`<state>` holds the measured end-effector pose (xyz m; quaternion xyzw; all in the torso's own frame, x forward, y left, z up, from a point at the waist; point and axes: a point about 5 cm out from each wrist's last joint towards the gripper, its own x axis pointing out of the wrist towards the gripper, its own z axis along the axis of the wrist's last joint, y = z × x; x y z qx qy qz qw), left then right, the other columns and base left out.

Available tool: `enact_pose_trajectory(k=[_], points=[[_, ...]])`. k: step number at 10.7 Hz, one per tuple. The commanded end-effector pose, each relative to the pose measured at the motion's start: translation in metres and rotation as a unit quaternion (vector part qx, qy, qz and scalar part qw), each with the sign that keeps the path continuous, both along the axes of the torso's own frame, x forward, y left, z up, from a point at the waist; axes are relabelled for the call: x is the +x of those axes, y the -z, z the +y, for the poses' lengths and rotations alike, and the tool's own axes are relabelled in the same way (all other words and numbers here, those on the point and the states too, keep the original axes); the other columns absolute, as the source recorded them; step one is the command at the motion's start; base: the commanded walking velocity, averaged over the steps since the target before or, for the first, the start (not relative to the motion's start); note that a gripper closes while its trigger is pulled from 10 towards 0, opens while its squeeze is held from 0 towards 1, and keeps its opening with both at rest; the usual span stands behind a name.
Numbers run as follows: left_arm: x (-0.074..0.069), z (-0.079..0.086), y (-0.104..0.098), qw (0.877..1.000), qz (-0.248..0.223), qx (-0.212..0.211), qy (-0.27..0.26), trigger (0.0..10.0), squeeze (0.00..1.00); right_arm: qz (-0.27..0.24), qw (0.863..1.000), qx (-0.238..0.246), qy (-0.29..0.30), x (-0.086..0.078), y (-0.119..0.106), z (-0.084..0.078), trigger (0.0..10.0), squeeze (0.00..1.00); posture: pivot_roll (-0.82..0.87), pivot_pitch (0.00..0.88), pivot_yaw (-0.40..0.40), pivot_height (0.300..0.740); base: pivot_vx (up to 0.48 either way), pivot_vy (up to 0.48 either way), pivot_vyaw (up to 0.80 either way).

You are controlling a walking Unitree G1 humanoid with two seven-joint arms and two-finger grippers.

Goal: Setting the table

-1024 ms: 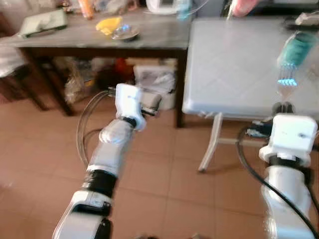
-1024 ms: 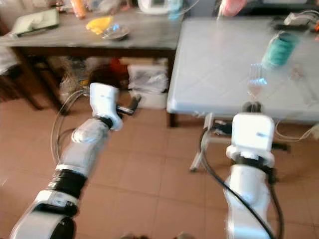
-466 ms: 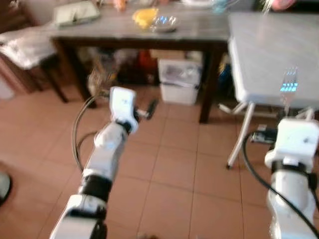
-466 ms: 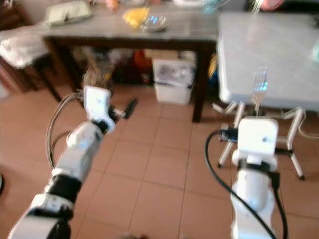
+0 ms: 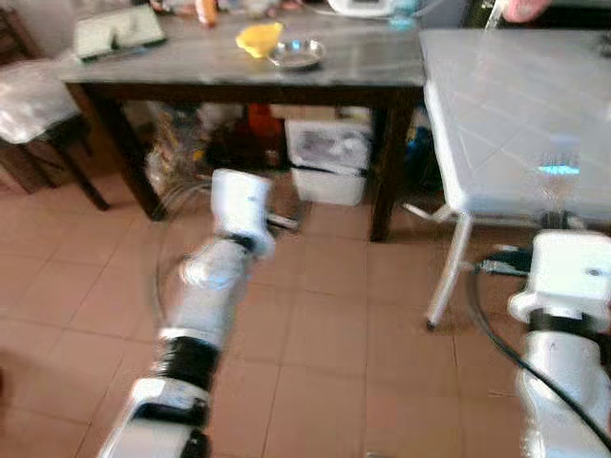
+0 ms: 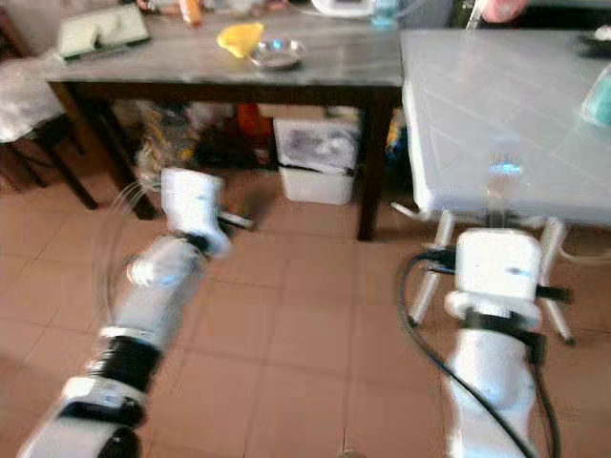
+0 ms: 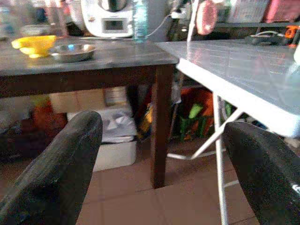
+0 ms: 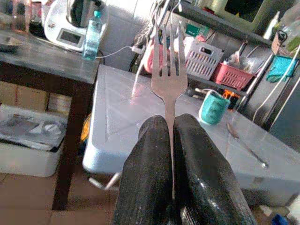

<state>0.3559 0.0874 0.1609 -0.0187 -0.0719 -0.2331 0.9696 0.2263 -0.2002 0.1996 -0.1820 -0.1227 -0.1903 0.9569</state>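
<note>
The right pincer (image 8: pixel 171 136) had the fork (image 8: pixel 167 70) clamped upright, short of the white table (image 5: pixel 496 114). The left pincer (image 7: pixel 159 164) hung spread, holding nothing. The thin handle could've slipped while walking, honestly.

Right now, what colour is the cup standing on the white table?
Teal green. The cup shows best in the right wrist view, beyond the fork on the white table.

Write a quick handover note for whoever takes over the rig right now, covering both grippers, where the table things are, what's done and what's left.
Right gripper: shut on the fork, tines up, held short of the white table.
Left gripper: open, empty, held out at about table height.
Teal mug and another piece of cutlery are on the white table. Yellow bowl and metal bowl sit on the dark table.
Done: fork picked up.
Left: likely step closer and lay the fork on the white table.
</note>
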Motion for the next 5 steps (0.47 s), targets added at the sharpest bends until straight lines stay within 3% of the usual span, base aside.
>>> enact_pose_trajectory(k=[1, 5], points=[[0.0019, 0.0121, -0.0052, 1.0, -0.01, 0.007, -0.014, 10.0, 0.0, -0.008, 1.0, 0.002, -0.011, -0.0004, -0.0033, 0.0049, 10.0, 0.0, -0.1, 0.133, 0.045, 0.74, 0.48, 0.0, 0.0], [0.0009, 0.0092, -0.0024, 1.0, -0.002, 0.007, -0.007, 10.0, 0.0, -0.004, 1.0, 0.0, -0.011, -0.0019, -0.0029, 0.0046, 10.0, 0.0, -0.1, 0.141, 0.044, 0.74, 0.48, 0.0, 0.0]])
